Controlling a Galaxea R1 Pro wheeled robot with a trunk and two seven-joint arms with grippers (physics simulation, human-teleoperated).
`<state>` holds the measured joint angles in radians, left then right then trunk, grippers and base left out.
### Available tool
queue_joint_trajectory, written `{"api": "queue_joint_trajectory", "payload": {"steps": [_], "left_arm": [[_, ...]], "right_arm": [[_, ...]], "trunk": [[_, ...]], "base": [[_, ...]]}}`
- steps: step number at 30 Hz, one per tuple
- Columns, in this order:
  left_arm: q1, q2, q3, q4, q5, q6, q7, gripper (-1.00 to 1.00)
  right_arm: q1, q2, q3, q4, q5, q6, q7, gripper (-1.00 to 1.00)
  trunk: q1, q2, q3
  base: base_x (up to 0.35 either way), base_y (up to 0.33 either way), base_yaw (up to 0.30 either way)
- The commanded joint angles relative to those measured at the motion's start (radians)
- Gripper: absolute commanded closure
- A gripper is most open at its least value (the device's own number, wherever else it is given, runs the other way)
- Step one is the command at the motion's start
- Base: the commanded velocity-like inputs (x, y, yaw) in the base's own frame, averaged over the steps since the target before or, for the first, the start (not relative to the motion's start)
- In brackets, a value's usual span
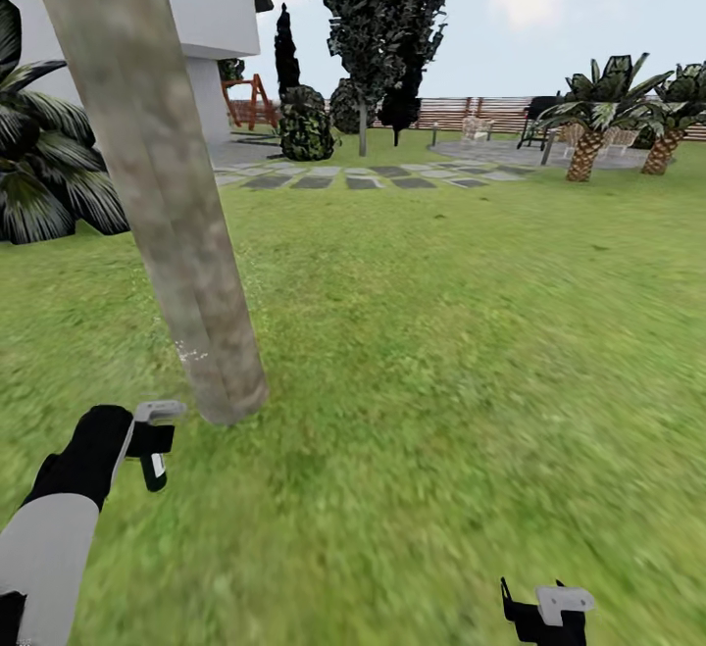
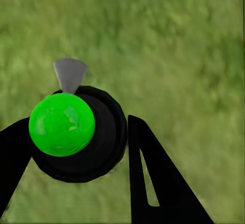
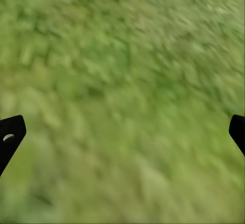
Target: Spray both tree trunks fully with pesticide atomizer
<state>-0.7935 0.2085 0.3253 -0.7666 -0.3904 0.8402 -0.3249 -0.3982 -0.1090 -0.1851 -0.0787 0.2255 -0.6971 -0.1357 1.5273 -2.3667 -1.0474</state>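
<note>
Nearest, the small dark round-bodied pesticide atomizer [image 2: 84, 140] with its bright green cap is being gripped between the black fingers of the left gripper [image 1: 152, 450], so the pick-up is judged done. Its grey nozzle is being aimed toward the foot of the thick, smooth, grey-tan mottled tree trunk [image 1: 162, 195], which is standing just beyond it on the blurred green lawn [image 1: 441, 332]. A faint pale speckle is being shown low on the bark; covering this trunk, and the second tree, is judged to be outstanding. The right gripper [image 1: 545, 612] is being held low over the grass with its jaws spread wide and nothing between them. Farther off, scaly-trunked palms [image 1: 588, 136] and a slatted brown fence [image 1: 490, 112] are being seen.
</note>
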Motion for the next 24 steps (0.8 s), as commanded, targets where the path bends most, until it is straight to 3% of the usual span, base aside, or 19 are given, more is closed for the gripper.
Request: {"api": "queue_joint_trajectory", "payload": {"steps": [1,2,3,5,8,9,12,13,15,17,19,20,24], "left_arm": [[-0.002,-0.001,0.003,-0.014,-0.011,0.004,-0.012,1.00],[-0.007,-0.003,0.002,-0.047,-0.010,0.008,-0.016,1.00],[-0.015,-0.031,-0.038,-0.125,-0.009,0.021,-0.021,1.00],[-0.040,-0.018,-0.081,-0.169,-0.010,0.063,-0.056,1.00],[-0.078,0.079,-0.123,-0.177,-0.014,0.074,-0.217,1.00],[-0.081,0.091,-0.147,-0.178,-0.014,0.075,-0.249,1.00],[-0.087,0.102,-0.311,-0.190,-0.013,0.092,-0.312,1.00],[-0.099,0.100,-0.338,-0.193,-0.011,0.119,-0.317,1.00],[-0.122,0.102,-0.358,-0.194,-0.008,0.144,-0.330,1.00],[-0.142,0.111,-0.366,-0.192,-0.012,0.152,-0.390,1.00],[-0.171,0.132,-0.368,-0.184,-0.015,0.153,-0.440,1.00],[-0.189,0.157,-0.369,-0.181,-0.016,0.154,-0.456,1.00],[-0.193,0.208,-0.370,-0.180,-0.020,0.154,-0.466,1.00]], "right_arm": [[-0.001,0.000,-0.005,0.001,0.011,-0.002,-0.005,-1.00],[-0.001,0.000,-0.005,0.001,0.011,-0.002,-0.005,-1.00],[-0.001,-0.001,-0.005,0.002,0.011,-0.002,-0.005,-1.00],[-0.001,-0.001,-0.005,0.002,0.011,-0.002,-0.005,-1.00],[-0.001,-0.001,-0.005,0.002,0.011,-0.002,-0.005,-1.00],[-0.001,-0.001,-0.005,0.002,0.011,-0.002,-0.005,-1.00],[-0.001,-0.001,-0.005,0.002,0.011,-0.002,-0.005,-1.00],[-0.001,-0.001,-0.005,0.002,0.011,-0.002,-0.005,-1.00],[-0.001,-0.002,-0.005,0.002,0.011,-0.002,-0.005,-1.00],[-0.001,-0.003,-0.005,0.002,0.011,-0.002,-0.005,-1.00],[-0.001,-0.003,-0.005,0.002,0.011,-0.002,-0.005,-1.00],[-0.001,-0.003,-0.005,0.002,0.011,-0.002,-0.005,-1.00],[-0.001,-0.003,-0.005,0.002,0.011,-0.002,-0.005,-1.00]], "trunk": [[0.000,0.000,-0.001],[0.000,0.000,-0.001],[0.000,0.000,-0.001],[0.000,0.000,-0.001],[0.000,0.000,-0.001],[0.000,0.000,-0.001],[0.000,0.000,-0.001],[0.000,0.000,-0.001],[0.000,0.000,-0.001],[0.000,0.000,-0.001],[0.000,0.000,-0.001],[0.000,0.000,-0.001],[0.000,0.000,-0.001]], "base": [[0.009,-0.022,0.033],[0.004,-0.009,0.014],[0.001,-0.001,0.002],[0.000,0.000,0.000],[0.000,0.000,0.000],[0.000,0.000,0.000],[0.000,0.000,0.000],[0.000,0.000,0.000],[0.000,0.000,0.000],[0.000,0.000,0.000],[0.000,0.000,0.000],[0.000,0.000,0.000],[0.000,0.000,0.000]]}}
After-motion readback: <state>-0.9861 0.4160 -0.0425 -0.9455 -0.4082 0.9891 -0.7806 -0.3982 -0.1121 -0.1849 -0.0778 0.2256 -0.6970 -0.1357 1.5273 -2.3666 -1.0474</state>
